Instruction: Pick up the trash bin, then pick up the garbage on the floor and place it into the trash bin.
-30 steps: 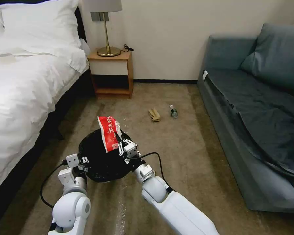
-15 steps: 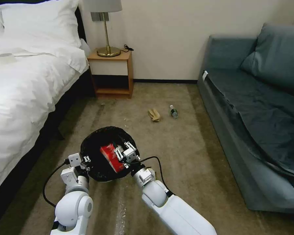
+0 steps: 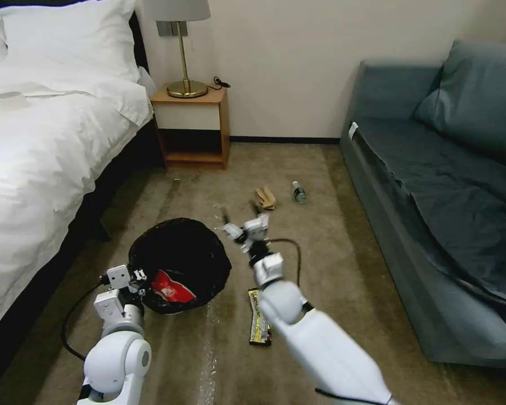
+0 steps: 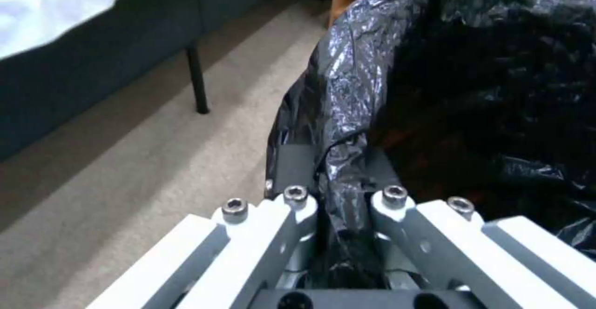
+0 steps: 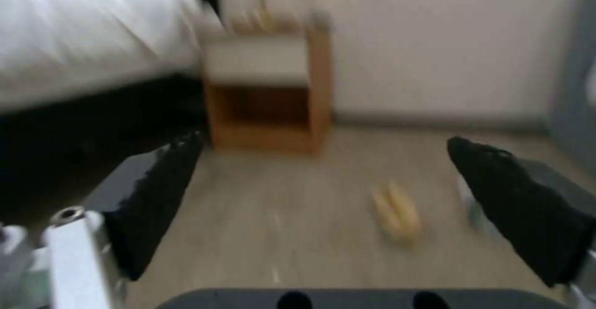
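Note:
My left gripper is shut on the near rim of the trash bin, whose crinkly black bag is pinched between the fingers. The red snack packet lies inside the bin. My right gripper hangs open and empty above the carpet, right of the bin, and its black pads stand wide apart. Beyond it on the floor lie the crumpled tan paper and the small clear bottle. The gold-brown bar wrapper lies on the carpet beside my right forearm.
A white bed runs along the left. The wooden nightstand with a brass lamp stands at the far wall. A blue-grey sofa fills the right side. Open carpet lies between bed and sofa.
The right gripper let the red packet go into the bin, opened, and swung forward and to the right, out over the carpet. The bin shifted slightly left and nearer in the left gripper.

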Tool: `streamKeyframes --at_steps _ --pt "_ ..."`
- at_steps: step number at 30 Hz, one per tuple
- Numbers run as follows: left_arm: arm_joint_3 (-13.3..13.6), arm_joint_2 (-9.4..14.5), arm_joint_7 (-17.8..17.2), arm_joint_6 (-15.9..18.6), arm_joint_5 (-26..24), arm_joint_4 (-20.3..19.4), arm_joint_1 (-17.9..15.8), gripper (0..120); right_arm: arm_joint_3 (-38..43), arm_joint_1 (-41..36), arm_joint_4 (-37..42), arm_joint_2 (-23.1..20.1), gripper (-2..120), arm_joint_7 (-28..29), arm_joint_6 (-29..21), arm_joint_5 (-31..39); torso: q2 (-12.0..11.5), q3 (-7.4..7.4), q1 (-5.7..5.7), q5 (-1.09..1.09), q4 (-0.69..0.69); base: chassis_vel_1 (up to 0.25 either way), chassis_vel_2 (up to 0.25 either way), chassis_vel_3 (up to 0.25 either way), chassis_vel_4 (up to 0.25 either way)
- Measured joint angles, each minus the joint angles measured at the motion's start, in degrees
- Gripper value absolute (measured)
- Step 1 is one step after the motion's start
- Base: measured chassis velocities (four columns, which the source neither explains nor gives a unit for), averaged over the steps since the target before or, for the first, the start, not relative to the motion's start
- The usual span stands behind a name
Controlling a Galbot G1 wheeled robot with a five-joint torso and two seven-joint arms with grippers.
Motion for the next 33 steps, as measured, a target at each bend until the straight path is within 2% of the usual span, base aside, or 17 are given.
streamKeyframes --at_steps 2,11,18,33 --pt "-0.13 -0.02 0.15 -0.22 0.0 -0.54 0.36 5 -1.83 -0.07 -3.49 -0.8 100 0.52 -0.66 3.83 0.0 0.0 0.0 0.0 0.0 0.0 0.0 0.0 0.0" --pt "-0.01 -0.67 0.18 -0.34 0.27 -1.05 0.62 5 -7.02 -5.03 -9.75 -1.17 100 -2.17 -0.33 6.62 0.0 0.0 0.0 0.0 0.0 0.0 0.0 0.0 0.0" --pt "0.28 -1.07 0.3 -0.76 0.97 -0.44 0.93 5 -7.75 -7.7 -14.04 0.12 100 -2.53 1.11 4.97 0.0 0.0 0.0 -0.01 0.0 0.0 0.0 0.0 0.0" --pt "-0.38 -1.34 0.57 -1.27 0.66 0.19 0.92 5 -7.17 -8.55 -24.07 2.65 100 -4.37 5.78 0.51 0.0 0.0 -0.01 0.0 0.0 0.0 0.0 0.0 0.0"
